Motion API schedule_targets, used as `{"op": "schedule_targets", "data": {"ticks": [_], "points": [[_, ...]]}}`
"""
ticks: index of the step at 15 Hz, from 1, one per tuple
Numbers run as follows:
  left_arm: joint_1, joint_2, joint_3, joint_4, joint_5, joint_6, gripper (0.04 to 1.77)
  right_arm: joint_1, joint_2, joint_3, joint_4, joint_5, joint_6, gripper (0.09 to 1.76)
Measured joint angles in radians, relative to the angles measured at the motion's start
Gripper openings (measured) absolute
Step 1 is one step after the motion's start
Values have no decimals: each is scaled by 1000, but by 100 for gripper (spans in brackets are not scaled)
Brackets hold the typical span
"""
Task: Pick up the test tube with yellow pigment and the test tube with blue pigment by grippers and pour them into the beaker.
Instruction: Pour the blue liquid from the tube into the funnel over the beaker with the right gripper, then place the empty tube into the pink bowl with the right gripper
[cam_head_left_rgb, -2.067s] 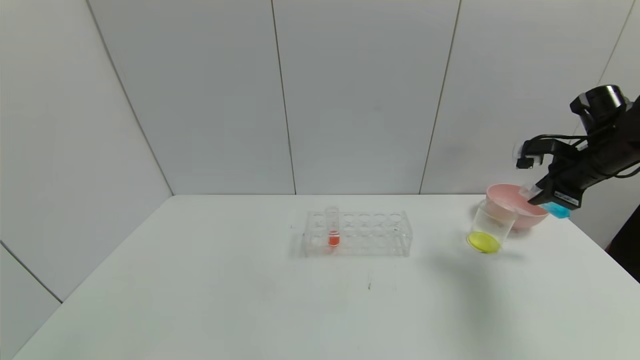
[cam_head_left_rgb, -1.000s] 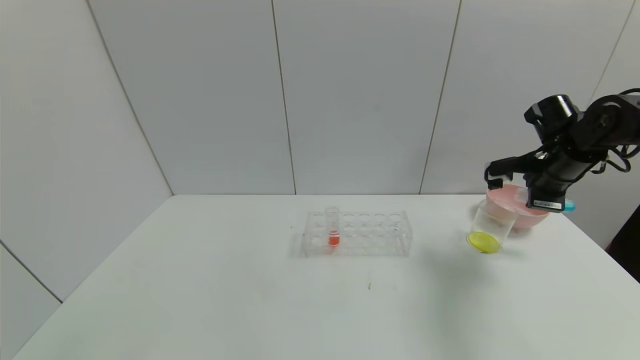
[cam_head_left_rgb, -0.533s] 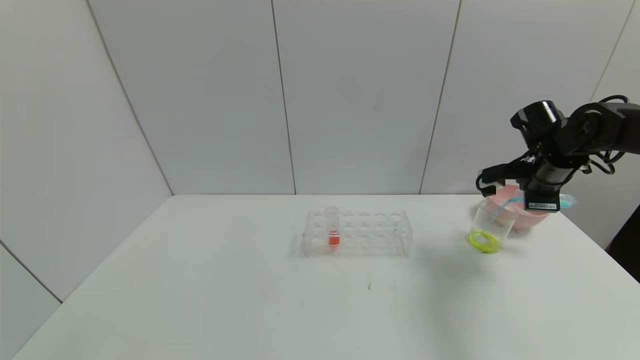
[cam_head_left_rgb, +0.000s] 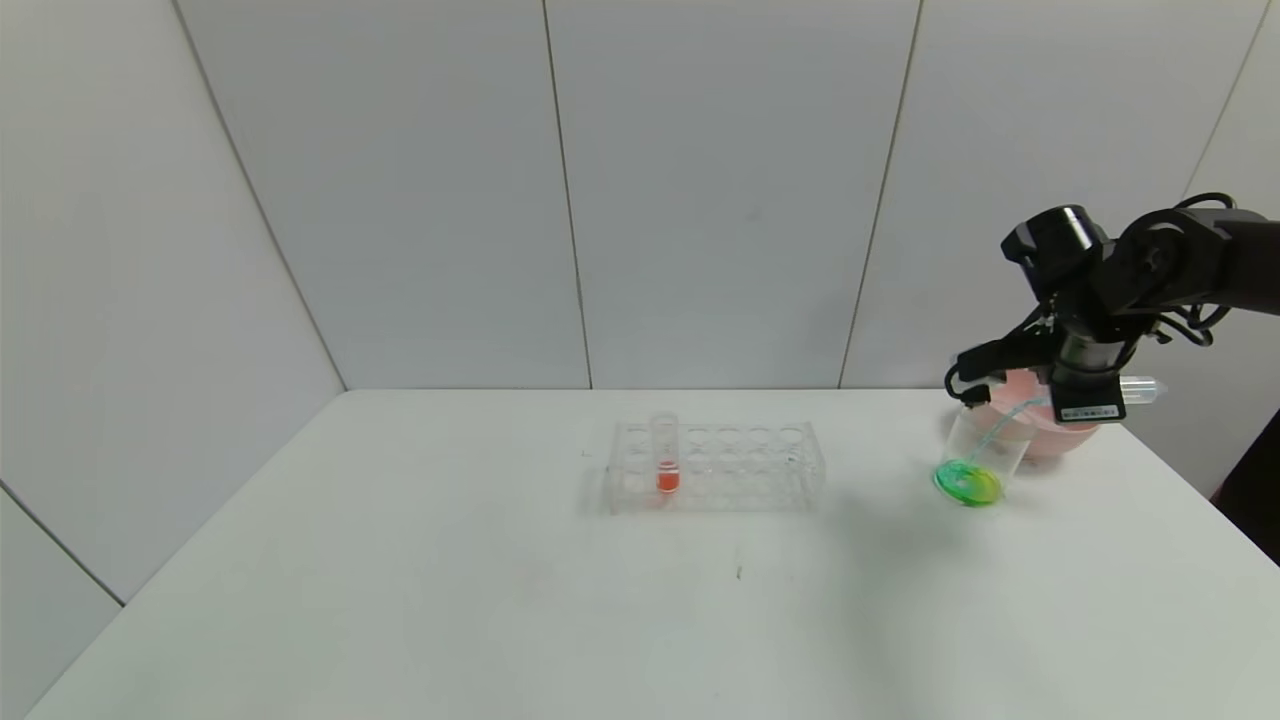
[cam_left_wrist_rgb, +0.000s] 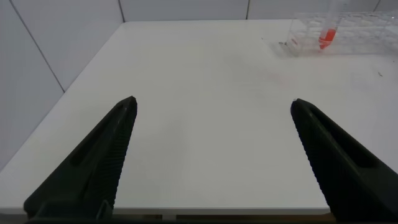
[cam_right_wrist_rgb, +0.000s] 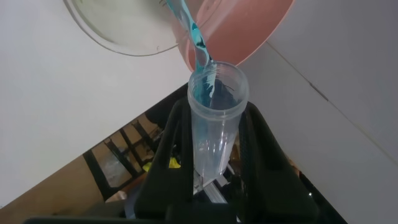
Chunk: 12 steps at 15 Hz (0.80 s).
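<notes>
My right gripper (cam_head_left_rgb: 1085, 395) is shut on the test tube with blue pigment (cam_head_left_rgb: 1135, 388), held almost level above the beaker (cam_head_left_rgb: 980, 455) at the table's far right. In the right wrist view the tube (cam_right_wrist_rgb: 214, 124) sits between both fingers, and a thin blue stream (cam_right_wrist_rgb: 193, 31) runs from its mouth down into the beaker (cam_right_wrist_rgb: 118, 37). The liquid at the beaker's bottom is green with a yellow edge. The test tube with yellow pigment is out of view. My left gripper (cam_left_wrist_rgb: 211, 101) hangs open over bare table, holding nothing.
A pink bowl (cam_head_left_rgb: 1060, 435) stands right behind the beaker, under my right wrist. A clear tube rack (cam_head_left_rgb: 715, 468) at mid-table holds one tube of red-orange liquid (cam_head_left_rgb: 666, 455). The table's right edge runs close to the beaker.
My right gripper moved left over the beaker and tipped the tube level. Blue liquid began streaming out, the tube's end emptied, and the beaker's yellow liquid turned green.
</notes>
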Motion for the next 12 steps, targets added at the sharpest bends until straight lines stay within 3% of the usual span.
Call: {"op": "schedule_targets", "data": {"ticks": [4, 12], "points": [[0, 0, 0, 0, 0, 0, 176, 21, 0, 0, -22, -92, -76, 49], [0, 0, 0, 0, 0, 0, 176, 30, -33, 0, -10, -99, -91, 49]]}}
